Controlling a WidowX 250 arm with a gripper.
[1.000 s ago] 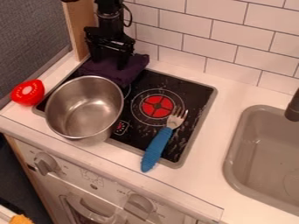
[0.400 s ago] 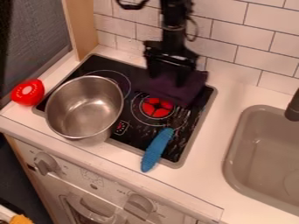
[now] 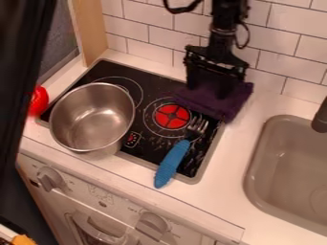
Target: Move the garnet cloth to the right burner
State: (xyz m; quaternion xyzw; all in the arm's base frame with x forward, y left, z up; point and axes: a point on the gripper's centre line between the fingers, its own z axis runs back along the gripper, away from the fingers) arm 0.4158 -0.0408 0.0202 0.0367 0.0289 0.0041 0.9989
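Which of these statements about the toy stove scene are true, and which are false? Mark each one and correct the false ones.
1. The gripper is at the purple cloth, on the wall side of the cooktop. True.
2. The metal pot sits on the burner with the red centre. False: the pot is to the left of that burner.
3. The fork has a blue handle. True.
4. The fork's tines point away from the wall. False: they point towards the wall, and the handle's end reaches past the cooktop's front edge.
5. The red object is inside the pot. False: it is to the left of the pot.
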